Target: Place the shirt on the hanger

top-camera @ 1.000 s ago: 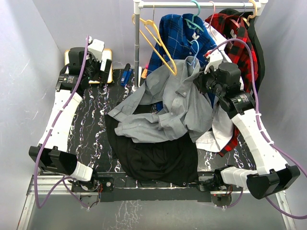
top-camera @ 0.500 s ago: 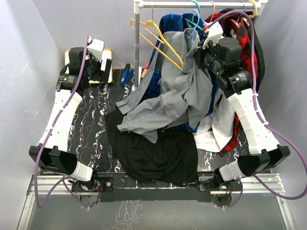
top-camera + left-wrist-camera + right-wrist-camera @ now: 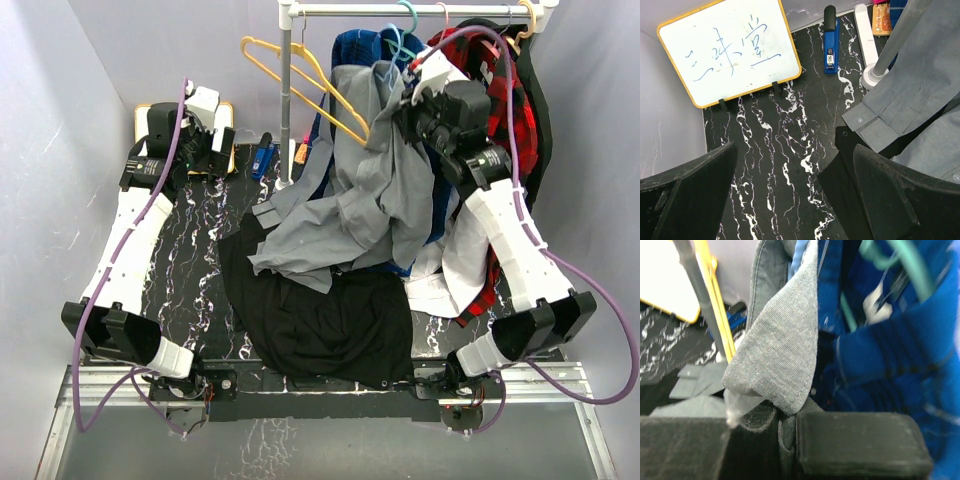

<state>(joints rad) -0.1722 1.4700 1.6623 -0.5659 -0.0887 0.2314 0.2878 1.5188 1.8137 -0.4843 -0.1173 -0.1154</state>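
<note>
Two arms work over one black marbled table [image 3: 775, 150]; the right pincer [image 3: 787, 422] is clamped together on the collar of the single grey shirt [image 3: 385, 190], held high by the clothes rail [image 3: 420, 9]; the shirt hangs down from that grip, and its lower part and one sleeve drape onto the one black cloth [image 3: 320, 320] on the table; a thin pale-blue edge, seemingly the hanger [image 3: 799, 260], shows just inside the collar; the left pincer [image 3: 212, 150] has its jaws wide apart and grips nothing, above the table's far left corner; two yellow hangers [image 3: 310, 75] and one teal hanger [image 3: 406, 20] are on the rail, with one blue plaid shirt [image 3: 355, 50] and one red plaid shirt [image 3: 510, 100]; one whiteboard [image 3: 725, 50] and one blue stapler [image 3: 830, 40] lie beyond.
</note>
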